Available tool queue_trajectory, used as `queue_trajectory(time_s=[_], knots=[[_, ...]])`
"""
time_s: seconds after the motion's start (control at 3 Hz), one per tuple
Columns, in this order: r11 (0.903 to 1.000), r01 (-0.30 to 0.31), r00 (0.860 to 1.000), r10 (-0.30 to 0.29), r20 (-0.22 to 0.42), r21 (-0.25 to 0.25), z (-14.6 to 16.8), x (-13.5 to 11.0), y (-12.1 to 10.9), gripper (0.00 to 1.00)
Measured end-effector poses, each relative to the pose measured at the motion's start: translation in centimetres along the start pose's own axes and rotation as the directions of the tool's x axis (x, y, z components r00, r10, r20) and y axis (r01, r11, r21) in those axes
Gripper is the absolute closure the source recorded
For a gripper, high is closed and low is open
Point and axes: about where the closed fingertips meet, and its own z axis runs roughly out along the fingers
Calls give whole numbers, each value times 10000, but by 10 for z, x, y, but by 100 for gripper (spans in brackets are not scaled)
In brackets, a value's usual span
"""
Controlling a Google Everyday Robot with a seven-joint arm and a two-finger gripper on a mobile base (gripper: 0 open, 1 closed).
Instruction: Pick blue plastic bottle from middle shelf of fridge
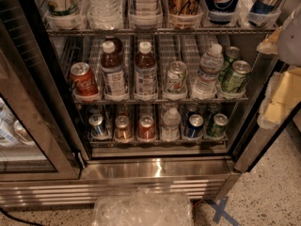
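The fridge (155,168) stands open in front of me, with its wire shelves full of drinks. On the middle shelf two blue plastic bottles of dark reddish-brown drink stand upright side by side, each with a white cap and a pale label. One is at left (114,72) and the other is just right of it (146,69). A further dark bottle top shows behind the left one. My gripper (276,86) is a pale, blurred shape at the right edge of the view. It is outside the fridge frame, level with the middle shelf and well right of both bottles.
On the middle shelf are a red Coca-Cola can (83,80), a pale can (176,78), a clear water bottle (208,72) and green cans (235,75). Several cans fill the lower shelf. The glass door (28,121) at left is shut. A clear plastic bin (141,208) sits on the floor below.
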Motion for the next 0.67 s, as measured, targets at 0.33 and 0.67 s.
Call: queue_trajectory(time_s=[0.33, 0.67], knots=[[10000, 0, 10000, 0, 0, 0, 0, 0, 0, 0], [9963, -817, 9933, 836, 801, -263, 18, -19, 13, 0]])
